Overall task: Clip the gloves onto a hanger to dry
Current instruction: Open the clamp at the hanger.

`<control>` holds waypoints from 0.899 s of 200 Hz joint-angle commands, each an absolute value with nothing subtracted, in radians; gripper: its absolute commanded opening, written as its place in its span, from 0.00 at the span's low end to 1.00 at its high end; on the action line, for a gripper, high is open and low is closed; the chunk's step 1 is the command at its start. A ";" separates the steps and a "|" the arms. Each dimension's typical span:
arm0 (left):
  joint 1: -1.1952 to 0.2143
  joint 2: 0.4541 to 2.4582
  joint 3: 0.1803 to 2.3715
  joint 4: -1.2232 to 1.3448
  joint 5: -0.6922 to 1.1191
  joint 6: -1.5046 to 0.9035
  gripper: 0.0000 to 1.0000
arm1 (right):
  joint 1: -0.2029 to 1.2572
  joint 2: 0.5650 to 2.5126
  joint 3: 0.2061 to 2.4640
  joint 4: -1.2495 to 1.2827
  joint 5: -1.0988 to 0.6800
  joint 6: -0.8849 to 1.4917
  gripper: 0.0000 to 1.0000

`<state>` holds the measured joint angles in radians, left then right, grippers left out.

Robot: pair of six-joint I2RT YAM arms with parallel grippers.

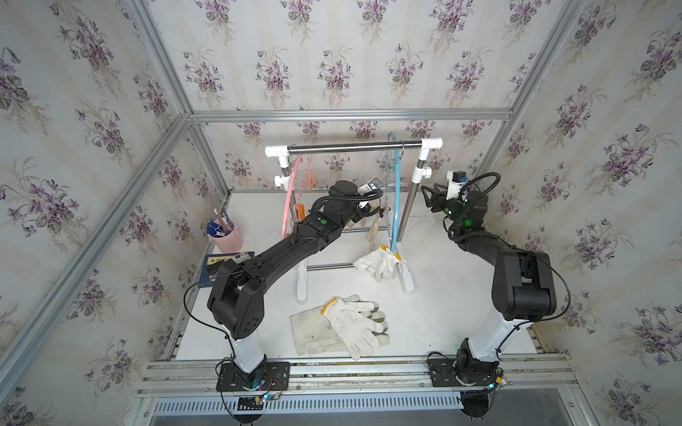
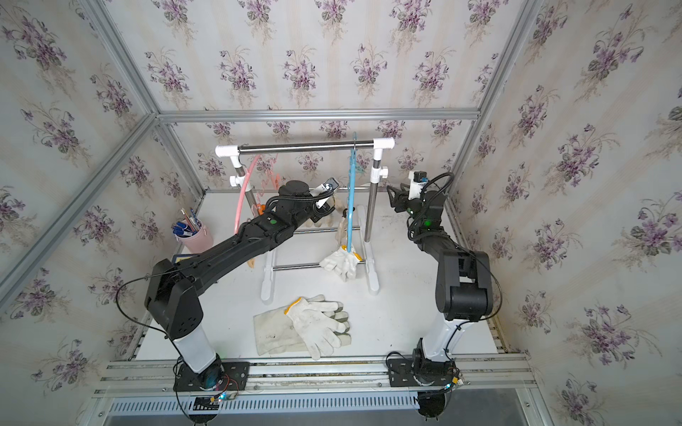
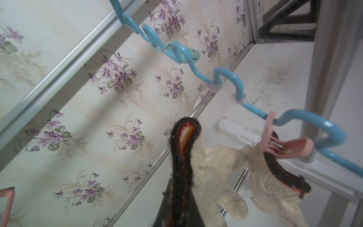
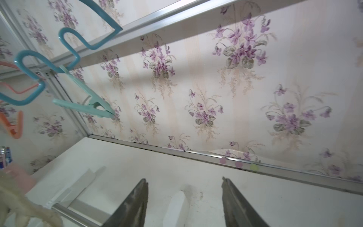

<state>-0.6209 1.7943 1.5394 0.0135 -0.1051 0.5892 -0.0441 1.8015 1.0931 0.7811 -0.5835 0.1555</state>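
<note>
Left gripper (image 3: 176, 198): clenched on the dark, red-stitched cuff edge of a beige knitted glove (image 3: 218, 163), up beside the blue hanger (image 1: 396, 191).
Beige knitted glove: it dangles from the blue hanger, and a pink clip (image 3: 275, 141) on the hanger's wire bites the cuff. From where I stand I can't say if it is one glove or two bunched together.
Right gripper (image 4: 184, 179): released, jaws well apart with nothing between them, raised off to the right of the rack (image 1: 354, 147) and apart from the hanger.
Mint clip (image 4: 92, 106): hangs on the blue hanger, shut on nothing.
Hanging white glove (image 1: 376, 262): yellow cuff edge, down at the low end of the blue hanger by the rack's right foot. Whether a clip holds it I cannot tell.
Gloves at the front: a white knitted glove (image 1: 350, 324) with a yellow cuff edge lies across a larger canvas glove (image 1: 310, 332) with grey-green patches, flat on the worktop (image 1: 443, 313) between the two arm bases.
Pink hanger (image 1: 289, 195): at the rack's left end, behind the left arm.
Far left: a pink cup (image 1: 227, 238) of pens, a dark book (image 1: 214, 265) just in front of it.
</note>
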 commanded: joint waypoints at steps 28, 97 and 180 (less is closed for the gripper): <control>-0.586 1.864 1.577 0.095 -0.026 0.547 0.00 | -0.056 1.921 1.165 0.968 -0.908 0.136 0.66; -0.579 1.929 1.606 0.100 -0.012 0.540 0.00 | -0.066 2.136 1.391 1.084 -1.081 0.168 0.75; -0.578 1.990 1.663 0.074 0.029 0.503 0.00 | -0.059 2.314 1.706 1.134 -1.274 0.159 0.99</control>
<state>-0.5808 1.9778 1.6463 0.0559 0.0063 0.5255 -0.0643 2.2860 1.6375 1.0737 -1.2228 0.1352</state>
